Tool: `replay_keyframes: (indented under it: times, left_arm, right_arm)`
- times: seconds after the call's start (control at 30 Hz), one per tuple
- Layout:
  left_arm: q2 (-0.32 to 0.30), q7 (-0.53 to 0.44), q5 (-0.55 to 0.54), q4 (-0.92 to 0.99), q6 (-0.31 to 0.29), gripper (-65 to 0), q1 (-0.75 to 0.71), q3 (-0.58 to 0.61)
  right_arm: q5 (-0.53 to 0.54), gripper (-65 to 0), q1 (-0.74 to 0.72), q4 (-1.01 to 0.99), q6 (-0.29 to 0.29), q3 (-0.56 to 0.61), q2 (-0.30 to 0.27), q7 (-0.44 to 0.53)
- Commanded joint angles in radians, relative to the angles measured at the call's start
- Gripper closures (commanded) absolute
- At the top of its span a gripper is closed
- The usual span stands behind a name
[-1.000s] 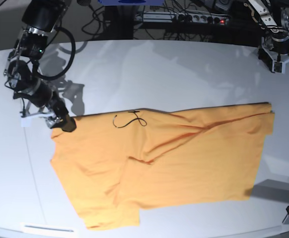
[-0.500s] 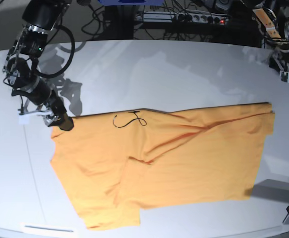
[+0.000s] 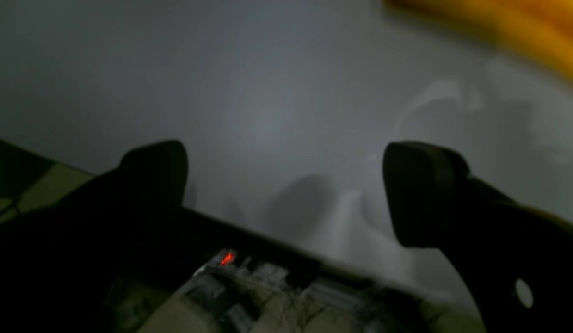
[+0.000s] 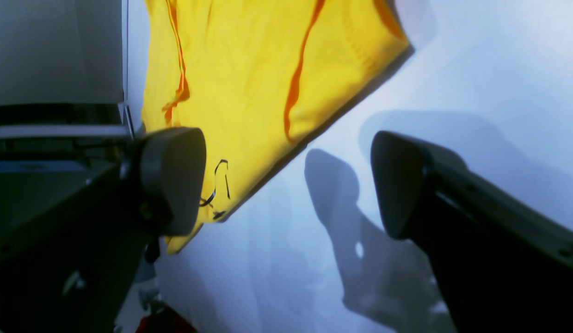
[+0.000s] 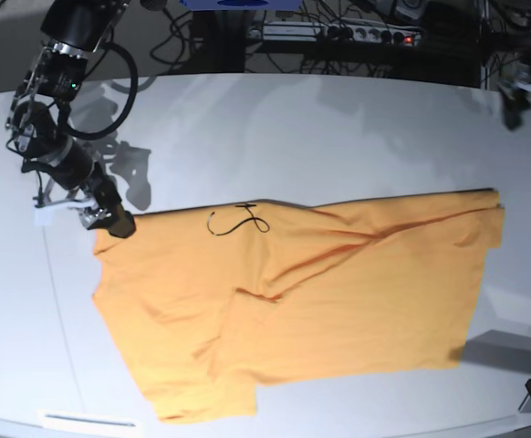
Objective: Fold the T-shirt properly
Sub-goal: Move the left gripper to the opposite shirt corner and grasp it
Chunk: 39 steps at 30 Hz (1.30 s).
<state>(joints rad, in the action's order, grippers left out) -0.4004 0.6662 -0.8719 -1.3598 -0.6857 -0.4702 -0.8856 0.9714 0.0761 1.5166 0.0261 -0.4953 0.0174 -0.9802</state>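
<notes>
A smooth, pale grey-white table [image 5: 275,137] with a curved far edge fills the base view, and behind it runs a dark strip of tangled cables and a power strip [image 5: 338,35] with a small red light. No box, bin or other container stands on it. The T-shirt [image 5: 311,301], a plain orange-yellow piece of thin, matte cloth, lies spread flat on the near half of the table, reaching from the left part almost to the right edge, with its top edge straight and a sleeve-like flap jutting out at the lower left. Soft creases run slantwise across its middle, showing as darker orange lines. A thin dark squiggle [image 5: 238,222] sits close to its top edge, left of centre. The right gripper [image 5: 110,219], black and rounded at the tips, hangs at the shirt's upper left corner; the right wrist view shows its jaws standing wide apart, one tip over the cloth beside the squiggle and the other over bare table, with nothing between them. The left gripper [image 3: 286,189] is off at the table's far right rim, well apart from the cloth; its wrist view, blurred, shows the jaws spread wide over bare table, with only a strip of orange cloth in the upper right corner.
</notes>
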Motion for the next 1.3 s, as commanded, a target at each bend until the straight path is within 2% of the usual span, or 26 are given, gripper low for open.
replay_keyframes:
  times: [0.0, 0.17, 0.37, 0.47, 0.53, 0.67, 0.8, 0.87, 1.0, 1.13, 1.27]
  left_arm:
    - [-0.027, 0.007, -0.066, -0.017, -0.012, -65.0, 0.003, -0.024]
    - [-0.03, 0.079, -0.203, -0.017, -0.012, -65.0, 0.014, -0.07]
    - [-0.035, 0.086, -0.168, 0.059, -0.012, -65.0, 0.08, -0.01]
    - [-0.082, 0.103, -0.174, 0.182, -0.012, -56.4, 0.123, 0.052]
    - [-0.108, 0.146, -0.171, 0.262, -0.012, -54.1, 0.169, 0.085]
    - [-0.128, 0.22, -0.168, 0.354, -0.012, -53.9, 0.232, 0.108]
    - [-0.127, 0.229, -0.166, 0.345, -0.012, -53.9, 0.242, 0.113]
    - [-0.116, 0.234, -0.169, 0.319, -0.012, -53.9, 0.242, 0.115]
    - [-0.067, 0.335, -0.174, 0.259, -0.012, -53.9, 0.239, 0.101]
    - [0.018, 0.406, -0.175, 0.171, -0.012, -53.9, 0.236, 0.042]
    - [0.041, 0.448, -0.175, 0.153, -0.012, -53.9, 0.244, 0.035]
  right_arm:
    - [-0.053, -53.5, 0.012, 0.0, -0.028, 0.001, -0.001, -0.029]
    - [-0.053, -53.5, 0.024, 0.002, -0.027, 0.002, -0.001, -0.029]
    - [-0.053, -53.5, 0.027, 0.002, -0.025, 0.002, -0.004, -0.029]
    - [-0.053, -53.5, 0.037, 0.002, -0.025, 0.002, -0.004, -0.03]
    - [-0.053, -53.5, 0.038, 0.002, -0.024, 0.002, -0.004, -0.03]
    - [-0.053, -53.7, 0.038, 0.002, -0.024, 0.002, -0.007, -0.03]
    - [-0.053, -53.7, 0.038, 0.002, -0.024, 0.002, -0.003, -0.03]
    - [-0.053, -53.7, 0.038, 0.002, -0.024, 0.002, -0.003, -0.03]
    - [-0.053, -53.7, 0.035, 0.002, -0.024, 0.002, -0.003, -0.03]
    - [-0.053, -53.7, 0.035, 0.002, -0.024, 0.002, -0.003, -0.03]
    - [-0.053, -54.0, 0.035, 0.002, -0.022, 0.002, -0.003, -0.03]
